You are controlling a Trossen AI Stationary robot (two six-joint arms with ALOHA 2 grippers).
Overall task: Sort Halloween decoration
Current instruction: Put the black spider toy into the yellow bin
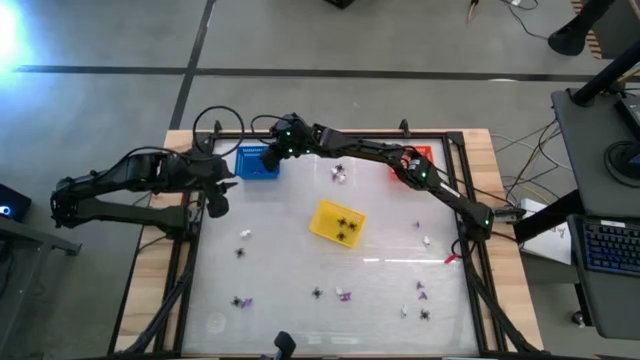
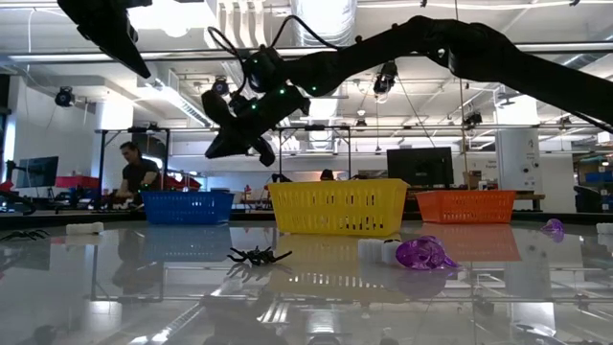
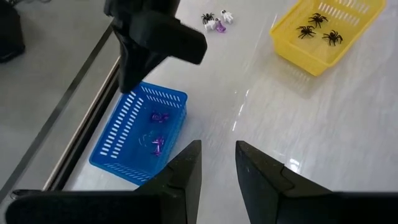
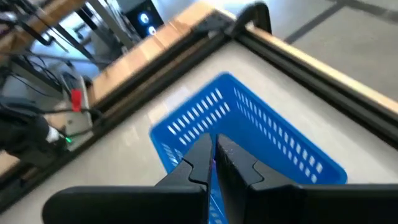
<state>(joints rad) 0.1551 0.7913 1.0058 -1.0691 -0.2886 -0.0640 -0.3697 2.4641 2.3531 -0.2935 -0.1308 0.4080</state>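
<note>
High view: we count small black spiders [image 1: 345,228], purple bits [image 1: 344,296] and white bits [image 1: 427,240] scattered over the table [image 1: 290,270]. Three spiders lie in the yellow basket [image 1: 325,213] at mid-table. The right gripper [image 1: 271,155], fingers clenched, hangs over the blue basket [image 1: 258,172] at far left; the orange basket [image 1: 421,153] sits far right.

Low view: we see one spider [image 2: 257,256] and one purple piece [image 2: 425,254] nearest, the baskets in a row behind.

Left wrist view: the left gripper [image 3: 217,163], fingers parted and empty, waits beside the blue basket, which holds purple pieces [image 3: 157,130].

Right wrist view: the pressed fingers [image 4: 202,158] show a purple sliver between them; what it is we cannot tell.
</note>
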